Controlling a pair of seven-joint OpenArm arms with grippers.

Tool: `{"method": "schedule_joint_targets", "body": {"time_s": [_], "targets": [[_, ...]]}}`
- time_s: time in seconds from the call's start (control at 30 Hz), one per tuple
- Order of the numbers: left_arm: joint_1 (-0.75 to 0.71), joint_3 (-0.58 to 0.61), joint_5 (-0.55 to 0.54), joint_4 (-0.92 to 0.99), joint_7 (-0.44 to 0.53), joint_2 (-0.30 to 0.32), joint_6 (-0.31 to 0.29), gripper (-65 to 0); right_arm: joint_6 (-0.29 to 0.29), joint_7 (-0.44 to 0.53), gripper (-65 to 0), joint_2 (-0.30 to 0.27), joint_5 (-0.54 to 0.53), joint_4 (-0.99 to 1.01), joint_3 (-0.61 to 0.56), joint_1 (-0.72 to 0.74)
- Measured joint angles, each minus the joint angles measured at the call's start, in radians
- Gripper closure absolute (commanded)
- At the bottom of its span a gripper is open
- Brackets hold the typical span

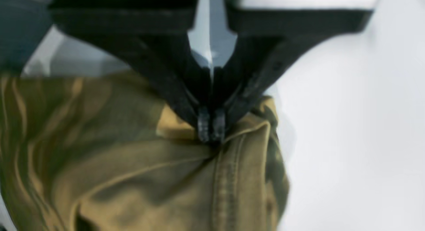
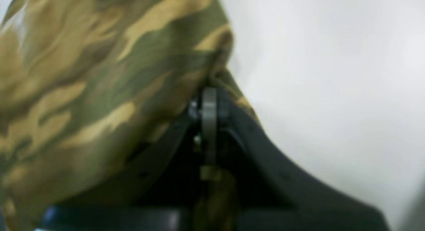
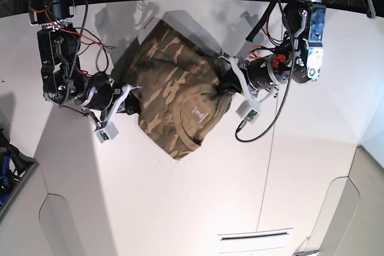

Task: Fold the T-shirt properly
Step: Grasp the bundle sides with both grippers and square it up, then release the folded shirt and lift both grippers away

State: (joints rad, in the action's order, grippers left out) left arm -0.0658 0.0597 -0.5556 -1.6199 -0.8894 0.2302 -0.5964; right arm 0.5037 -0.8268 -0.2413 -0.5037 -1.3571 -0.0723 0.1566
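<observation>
A white table point(image 3: 180, 202) carries the T-shirt point(image 3: 174, 97), bunched in camouflage folds between the two arms. The left gripper point(image 1: 211, 124) has its fingers pinched together on a stitched hem of the shirt; cloth spreads below them. The right gripper point(image 2: 209, 101) is clamped on the shirt's other edge, fabric draping beside its fingers.

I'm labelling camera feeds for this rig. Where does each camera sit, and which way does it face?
Left wrist: on the left arm, looking along its shut left claw pinching the T-shirt.
Right wrist: on the right arm, looking along its right claw, shut on cloth.
Base: overhead, looking down on the table, both arms showing.
All share the T-shirt.
</observation>
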Motion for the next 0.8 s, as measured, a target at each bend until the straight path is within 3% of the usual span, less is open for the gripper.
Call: {"method": "schedule_joint_targets", "body": {"time_s": [0.2,0.57,0.8], "targets": [[0.050,0.000,0.039,0.000,0.011,0.051,0.037,0.0,0.002,-0.053,0.0,0.011,-0.054,-0.134,0.000,-0.120],[0.087,0.001,0.047,0.000,0.034,0.077,0.039,0.0,0.021,-0.077,0.0,0.171,-0.081,-0.177,0.000,-0.203],[0.095,0.003,0.069,0.000,0.035,0.115,0.085,0.0,0.022,-0.080,0.0,0.210,-0.077,-0.177,0.001,-0.198]]}}
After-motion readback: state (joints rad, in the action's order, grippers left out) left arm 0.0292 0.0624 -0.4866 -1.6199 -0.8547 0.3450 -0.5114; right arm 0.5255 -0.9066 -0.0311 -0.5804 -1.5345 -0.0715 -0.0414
